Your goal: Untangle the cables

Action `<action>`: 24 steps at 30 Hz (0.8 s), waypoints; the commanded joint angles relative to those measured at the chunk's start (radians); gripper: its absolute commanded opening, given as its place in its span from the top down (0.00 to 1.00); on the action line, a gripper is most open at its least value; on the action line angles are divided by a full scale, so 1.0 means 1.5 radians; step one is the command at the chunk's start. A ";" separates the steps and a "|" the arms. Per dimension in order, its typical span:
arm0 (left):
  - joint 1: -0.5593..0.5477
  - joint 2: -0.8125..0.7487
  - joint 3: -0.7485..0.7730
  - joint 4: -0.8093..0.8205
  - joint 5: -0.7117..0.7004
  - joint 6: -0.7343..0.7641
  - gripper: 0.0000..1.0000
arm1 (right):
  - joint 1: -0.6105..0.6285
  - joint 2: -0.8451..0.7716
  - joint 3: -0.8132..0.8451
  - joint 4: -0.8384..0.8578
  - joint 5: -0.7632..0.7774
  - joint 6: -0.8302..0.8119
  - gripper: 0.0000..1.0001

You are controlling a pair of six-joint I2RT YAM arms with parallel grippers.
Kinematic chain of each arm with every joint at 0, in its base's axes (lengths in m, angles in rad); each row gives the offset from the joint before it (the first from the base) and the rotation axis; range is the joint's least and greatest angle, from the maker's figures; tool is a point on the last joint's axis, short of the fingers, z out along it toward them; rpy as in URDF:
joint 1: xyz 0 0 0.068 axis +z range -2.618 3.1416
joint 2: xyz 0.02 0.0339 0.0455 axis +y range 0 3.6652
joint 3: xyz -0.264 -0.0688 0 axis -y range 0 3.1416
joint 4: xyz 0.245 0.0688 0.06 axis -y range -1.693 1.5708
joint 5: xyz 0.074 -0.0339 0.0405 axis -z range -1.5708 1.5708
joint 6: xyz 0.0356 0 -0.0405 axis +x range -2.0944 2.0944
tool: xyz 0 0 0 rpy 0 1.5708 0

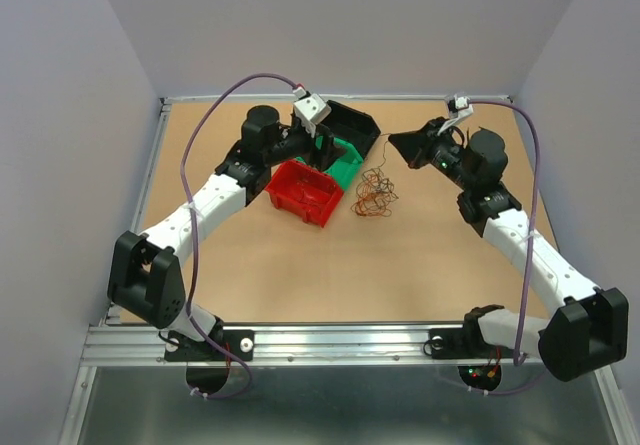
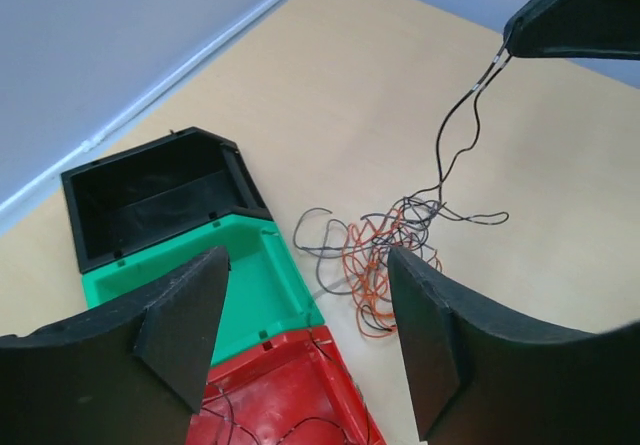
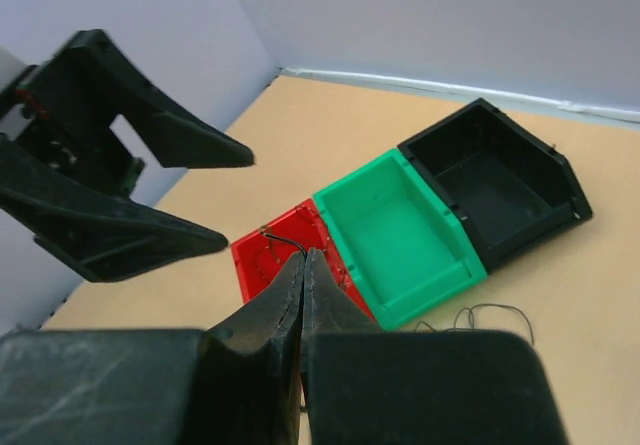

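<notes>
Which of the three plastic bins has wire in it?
The red bin, at the row's end: thin dark wire lies inside. The green bin and black bin look empty.

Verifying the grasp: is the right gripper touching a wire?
Touching. Left wrist view: a dark wire runs up from the tangle into the shut tips of the right gripper.

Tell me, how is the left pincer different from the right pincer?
The left pincer is wide open; the right pincer is shut. The left pincer holds nothing, while the right pincer pinches a thin dark wire that rises from the clump. The left pincer hangs over the bins; the right pincer is on the clump's other side. Both are black and raised off the table.
</notes>
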State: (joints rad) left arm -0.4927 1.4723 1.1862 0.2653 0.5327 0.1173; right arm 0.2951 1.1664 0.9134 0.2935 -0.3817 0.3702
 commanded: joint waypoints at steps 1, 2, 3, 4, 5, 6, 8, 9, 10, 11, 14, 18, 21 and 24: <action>-0.041 0.009 0.003 0.031 0.028 0.039 0.20 | 0.000 0.003 0.036 0.058 -0.104 -0.004 0.99; -0.049 0.012 0.007 0.029 0.018 0.044 0.20 | 0.000 0.013 0.037 0.061 -0.116 -0.002 0.99; -0.058 0.020 0.015 0.027 0.013 0.051 0.20 | 0.000 0.017 0.037 0.066 -0.130 0.000 0.99; -0.076 0.024 0.020 0.022 0.006 0.059 0.19 | 0.000 0.020 0.036 0.072 -0.135 0.002 0.99; -0.084 0.027 0.024 0.019 0.003 0.062 0.19 | 0.000 0.023 0.036 0.075 -0.140 0.002 0.99; -0.091 0.033 0.028 0.019 0.000 0.064 0.19 | 0.000 0.025 0.036 0.078 -0.147 0.003 0.99; -0.101 0.039 0.032 0.019 -0.003 0.071 0.19 | 0.000 0.024 0.035 0.079 -0.156 0.002 0.99; -0.111 0.044 0.035 0.018 -0.002 0.075 0.19 | 0.000 0.022 0.034 0.080 -0.162 0.000 0.99; -0.115 0.047 0.037 0.018 -0.002 0.080 0.19 | 0.000 0.020 0.033 0.080 -0.163 0.000 0.99; -0.121 0.051 0.038 0.018 -0.003 0.086 0.19 | 0.000 0.019 0.032 0.081 -0.165 0.001 0.99; -0.138 0.068 0.045 0.014 -0.010 0.094 0.19 | 0.000 0.015 0.029 0.086 -0.170 0.003 0.99; -0.144 0.109 0.077 0.009 -0.021 0.075 0.22 | 0.000 0.017 0.022 0.100 -0.184 0.013 1.00; -0.144 0.135 0.099 0.002 -0.027 0.057 0.54 | 0.000 0.012 0.014 0.104 -0.187 0.018 0.99; -0.144 0.145 0.104 0.002 -0.044 0.050 0.92 | 0.000 0.002 0.001 0.105 -0.187 0.019 0.99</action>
State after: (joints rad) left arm -0.7059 1.6897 1.2877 0.2474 0.4934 0.2104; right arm 0.2951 1.2098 0.9134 0.3759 -0.6369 0.3870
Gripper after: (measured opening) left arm 0.258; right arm 0.011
